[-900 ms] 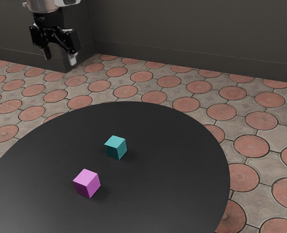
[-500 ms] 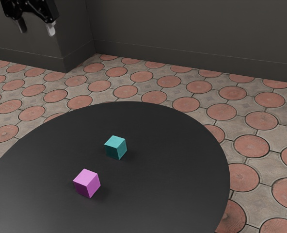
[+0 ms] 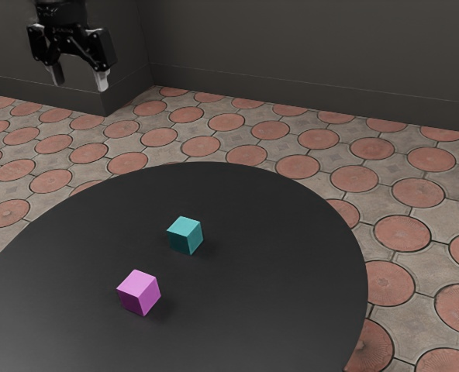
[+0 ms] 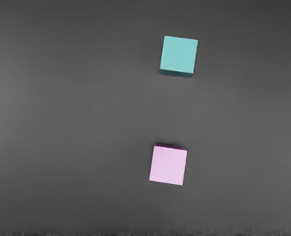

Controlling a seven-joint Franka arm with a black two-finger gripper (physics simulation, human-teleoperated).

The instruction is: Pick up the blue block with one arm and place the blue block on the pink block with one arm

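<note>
A teal-blue block (image 3: 184, 235) rests near the middle of the round black table (image 3: 276, 256). A pink block (image 3: 139, 292) lies a short way in front of it, toward the exterior view's left. The two blocks stand apart. High at the exterior view's upper left my gripper (image 3: 77, 77) hangs open, its fingers pointing down with nothing between them, far above the table. From the wrist camera I look straight down on the blue block (image 4: 179, 55) and the pink block (image 4: 168, 164), both on the dark tabletop.
Around the table lies a floor of round reddish tiles (image 3: 353, 178). A dark wall (image 3: 307, 39) with a corner pillar (image 3: 121, 70) stands behind my gripper. The table's edge curves away at the exterior view's right.
My hand rose toward the upper left, then came back down and to the right, and the fingers stayed open. Both blocks kept their places.
</note>
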